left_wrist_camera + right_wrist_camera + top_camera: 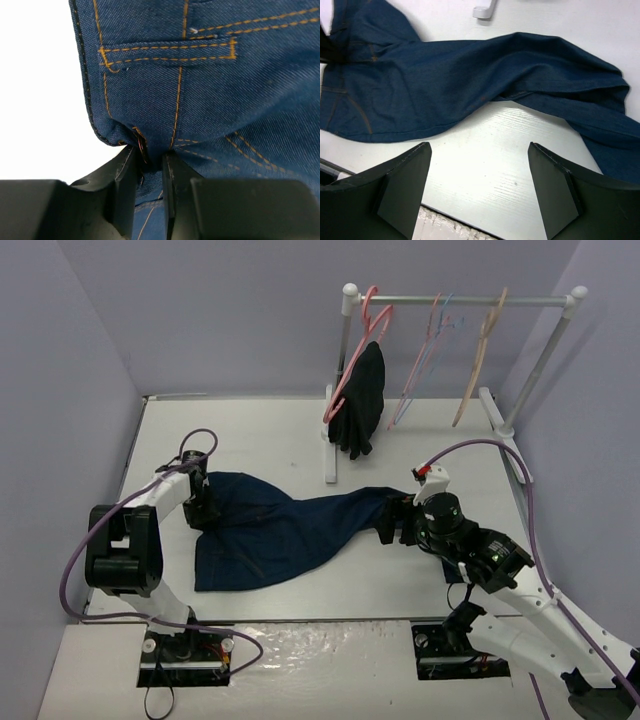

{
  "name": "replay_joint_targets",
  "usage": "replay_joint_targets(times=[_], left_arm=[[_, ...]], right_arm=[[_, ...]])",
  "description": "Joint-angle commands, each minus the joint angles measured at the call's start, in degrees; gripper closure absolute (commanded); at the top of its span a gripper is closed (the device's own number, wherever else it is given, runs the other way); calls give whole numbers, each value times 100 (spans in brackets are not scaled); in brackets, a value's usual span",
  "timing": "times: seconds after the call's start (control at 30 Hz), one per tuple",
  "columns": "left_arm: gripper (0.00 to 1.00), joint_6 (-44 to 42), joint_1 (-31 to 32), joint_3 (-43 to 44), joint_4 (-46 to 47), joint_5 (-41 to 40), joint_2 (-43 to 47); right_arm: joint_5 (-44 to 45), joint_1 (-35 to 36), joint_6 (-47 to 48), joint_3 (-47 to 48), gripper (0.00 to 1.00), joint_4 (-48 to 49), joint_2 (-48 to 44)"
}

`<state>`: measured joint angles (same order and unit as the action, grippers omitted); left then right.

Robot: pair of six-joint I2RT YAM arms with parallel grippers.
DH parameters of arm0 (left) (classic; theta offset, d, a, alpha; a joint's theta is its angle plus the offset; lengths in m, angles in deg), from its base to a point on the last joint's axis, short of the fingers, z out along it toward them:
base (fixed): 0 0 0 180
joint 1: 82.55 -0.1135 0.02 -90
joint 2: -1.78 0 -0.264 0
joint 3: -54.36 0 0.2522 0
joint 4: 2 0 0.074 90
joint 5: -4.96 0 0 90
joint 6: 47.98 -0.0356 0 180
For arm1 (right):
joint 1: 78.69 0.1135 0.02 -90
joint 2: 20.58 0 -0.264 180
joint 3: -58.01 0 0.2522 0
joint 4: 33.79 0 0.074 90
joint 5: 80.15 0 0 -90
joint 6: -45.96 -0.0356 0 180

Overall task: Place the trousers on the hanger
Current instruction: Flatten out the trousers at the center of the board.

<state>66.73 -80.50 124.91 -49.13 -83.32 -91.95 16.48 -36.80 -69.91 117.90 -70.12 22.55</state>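
Left gripper (150, 159) is pinched tight on the jeans (280, 530) at the waistband, near the worktop's (260, 430) left edge. Denim sprawls across the middle. Right gripper (479, 150) gapes wide, holding nothing, beside the leg ends.

We see dark navy jeans (270, 530) with orange-tan topstitching. Black garment (365, 395) on a pink hanger (362, 330). Light-blue hanger (447, 322), beige hanger (480, 360). White table (260, 430), white rack (470, 300), lavender walls (200, 310), purple cables (75, 560). Left gripper (150, 161) and right gripper (480, 155) both black.
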Motion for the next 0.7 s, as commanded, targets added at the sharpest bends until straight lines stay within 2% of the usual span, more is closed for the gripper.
replay_joint_targets(times=[0.0,0.13,0.23,0.4,0.53,0.67], left_arm=[[100,-588,-109,1132,-1532,-962,538],[100,-734,-139,2351,-2579,-1426,1113],[100,-714,-169,2753,-2883,-1450,1449],[100,-807,-170,3241,-3171,-1115,1810],[100,-889,-170,3383,-3341,-999,1997],[100,-933,-170,3336,-3375,-799,2134]], right_arm=[[596,-70,-66,123,25,-124,156],[895,-313,-197,205,26,-299,487],[554,-859,-167,204,26,-327,888],[-252,-1847,146,152,27,-3,1523],[-889,-2105,336,133,25,314,2028],[-1198,-2097,86,7,21,492,2495]])
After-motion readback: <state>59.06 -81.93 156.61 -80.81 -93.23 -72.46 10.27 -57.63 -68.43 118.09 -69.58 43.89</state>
